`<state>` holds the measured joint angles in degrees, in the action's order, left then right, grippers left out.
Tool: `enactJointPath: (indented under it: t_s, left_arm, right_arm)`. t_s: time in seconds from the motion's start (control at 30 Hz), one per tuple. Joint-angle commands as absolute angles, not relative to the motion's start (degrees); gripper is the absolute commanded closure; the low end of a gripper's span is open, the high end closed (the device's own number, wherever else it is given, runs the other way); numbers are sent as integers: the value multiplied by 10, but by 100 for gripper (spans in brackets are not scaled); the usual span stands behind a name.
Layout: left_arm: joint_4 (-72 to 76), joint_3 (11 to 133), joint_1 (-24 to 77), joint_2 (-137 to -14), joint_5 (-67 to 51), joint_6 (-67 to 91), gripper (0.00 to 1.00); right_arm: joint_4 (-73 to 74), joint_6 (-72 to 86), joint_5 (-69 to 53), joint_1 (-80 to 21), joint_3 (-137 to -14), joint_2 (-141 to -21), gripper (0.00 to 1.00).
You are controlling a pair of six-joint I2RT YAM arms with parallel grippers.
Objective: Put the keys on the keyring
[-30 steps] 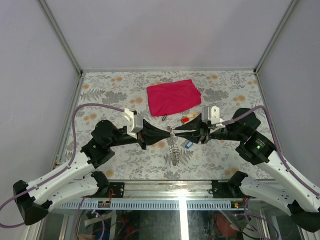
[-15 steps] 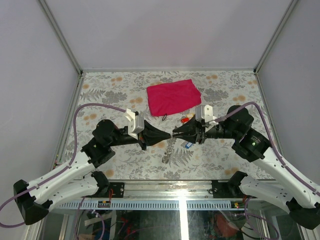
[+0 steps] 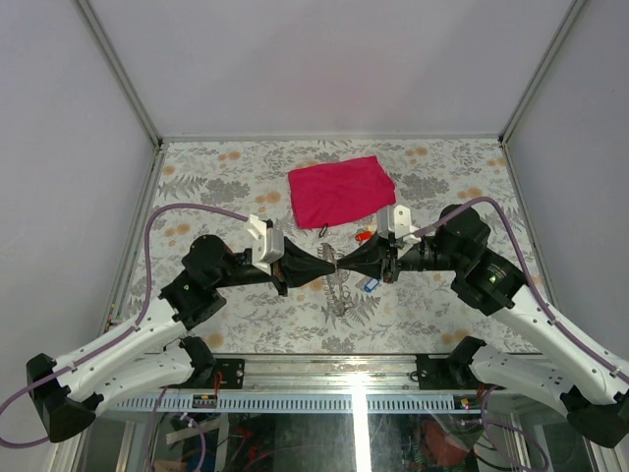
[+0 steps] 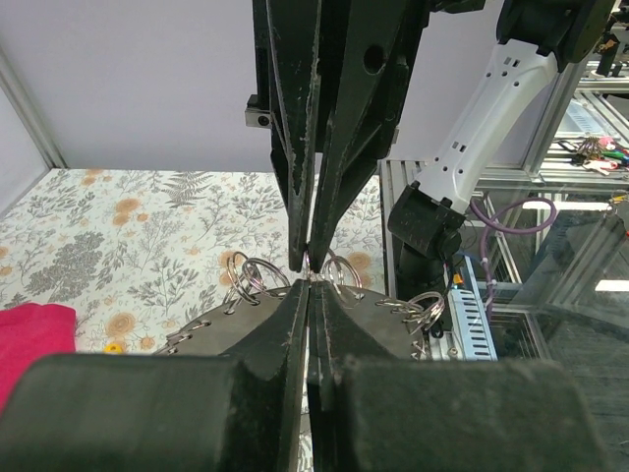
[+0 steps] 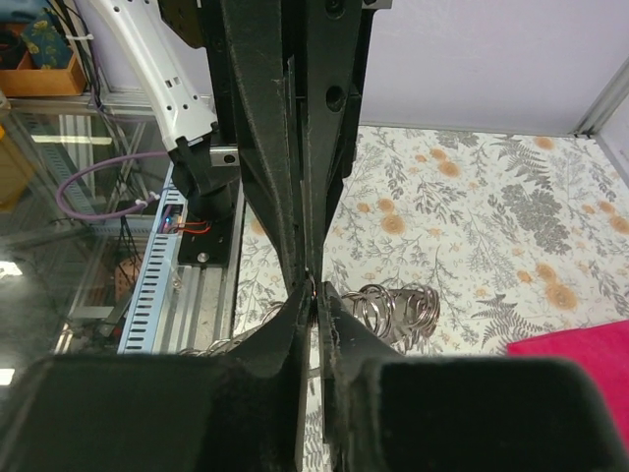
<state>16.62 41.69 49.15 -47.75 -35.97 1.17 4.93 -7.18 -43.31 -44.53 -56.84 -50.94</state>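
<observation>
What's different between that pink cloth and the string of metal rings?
The pink cloth is soft, matte and one flat piece; the string of metal rings is shiny, silvery and made of many linked loops. The cloth lies spread at the far side, untouched; the rings are pinched where the left hand and right hand meet, nearer the arms. Both are over the flowered table.

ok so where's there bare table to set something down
Bare table in both far corners, left and right of the pink cloth, and along the near edge. Crowded mid-table: left gripper and right gripper meet there with the keyrings at their tips, small keys beside them.
</observation>
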Motion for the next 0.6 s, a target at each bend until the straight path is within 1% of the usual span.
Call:
enactJointPath:
  t_s: [0.0, 0.03, 0.07, 0.23, 0.27, 0.37, 0.43, 0.57]
  left_arm:
    - [192, 437, 495, -466, -363, 0, 100]
    - [192, 436, 495, -466, -362, 0, 100]
    - [192, 436, 495, -465, -361, 0, 100]
    - [191, 436, 495, -465, -350, 4, 99]
    - [191, 435, 495, -464, -350, 5, 97]
    - [198, 433, 495, -464, -349, 18, 81]
    - [203, 433, 495, -457, -349, 29, 73]
    - [211, 429, 495, -426, -344, 53, 68]
  right_arm:
    - [48, -74, -453, -447, -585, -514, 95]
    - [50, -76, -454, -447, -585, -515, 99]
    - [52, -77, -454, -447, -585, -515, 100]
    - [34, -69, -450, -447, -577, -501, 100]
    - [23, -62, -450, -447, -572, -497, 100]
    - [-30, -23, -454, -446, -553, -485, 100]
    - [-72, 8, -458, -447, -540, -479, 100]
    - [-194, 90, -454, -447, -502, -462, 100]
